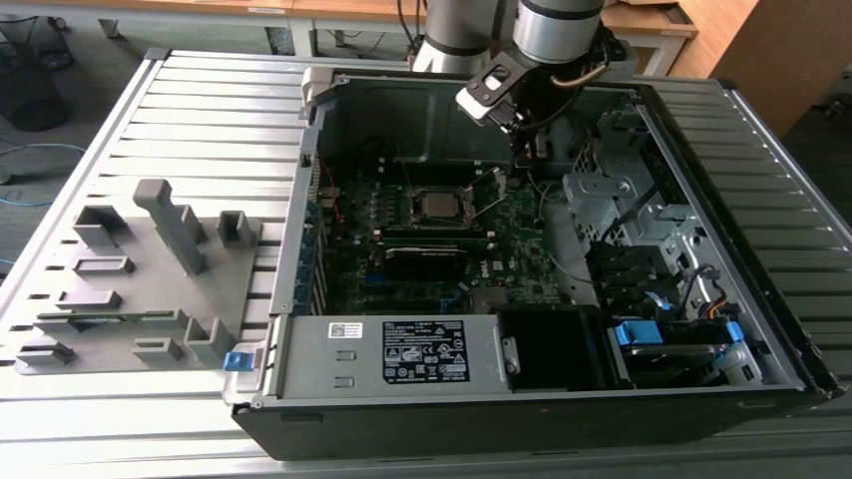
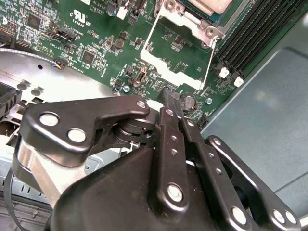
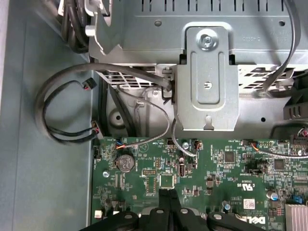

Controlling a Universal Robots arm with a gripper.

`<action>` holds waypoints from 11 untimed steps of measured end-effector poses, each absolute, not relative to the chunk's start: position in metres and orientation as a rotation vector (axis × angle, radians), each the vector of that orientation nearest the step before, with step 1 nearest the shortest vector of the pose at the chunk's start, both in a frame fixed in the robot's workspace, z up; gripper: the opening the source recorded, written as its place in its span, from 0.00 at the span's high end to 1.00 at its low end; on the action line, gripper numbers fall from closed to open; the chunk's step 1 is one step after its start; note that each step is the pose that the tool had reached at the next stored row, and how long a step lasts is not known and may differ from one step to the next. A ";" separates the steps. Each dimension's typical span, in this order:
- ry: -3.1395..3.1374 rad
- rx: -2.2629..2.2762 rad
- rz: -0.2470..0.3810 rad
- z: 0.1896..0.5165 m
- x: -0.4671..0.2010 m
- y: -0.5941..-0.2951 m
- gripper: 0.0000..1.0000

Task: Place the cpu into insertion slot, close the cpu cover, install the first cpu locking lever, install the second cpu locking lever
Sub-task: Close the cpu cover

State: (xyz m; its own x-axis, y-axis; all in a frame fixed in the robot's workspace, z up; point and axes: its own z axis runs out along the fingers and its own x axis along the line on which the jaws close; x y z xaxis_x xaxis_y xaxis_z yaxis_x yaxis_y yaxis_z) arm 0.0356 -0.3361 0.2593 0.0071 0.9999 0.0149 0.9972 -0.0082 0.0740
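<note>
The cpu (image 1: 434, 205), a dull silver-tan square, lies in the insertion slot (image 1: 411, 205) in the middle of the green motherboard (image 1: 520, 269); one corner of the cpu (image 2: 211, 4) shows in the second wrist view. The cpu cover (image 2: 166, 62) stands swung open, with board visible through its window. Thin wire levers (image 2: 150, 33) run along its sides, unlatched. My gripper (image 1: 536, 155) hangs over the board, on the exterior view's right of the socket and apart from it. Its black fingers (image 2: 169, 125) are shut together with nothing between them. The gripper (image 3: 166, 193) tip hovers just above the board.
A metal drive cage (image 1: 626, 200) and bracket (image 3: 207, 82) stand close beside the gripper. Black cables (image 3: 62, 110) loop along the case wall. Memory sticks (image 2: 255, 38) lie beside the socket. A power supply (image 1: 399, 351) sits at the case front. A grey parts fixture (image 1: 134, 269) is on the exterior view's left.
</note>
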 end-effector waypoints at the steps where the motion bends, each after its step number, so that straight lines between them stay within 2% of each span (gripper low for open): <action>1: 2.183 2.199 0.096 0.259 0.036 -0.336 0.89; 11: 2.191 2.208 0.079 0.259 0.041 -0.336 0.89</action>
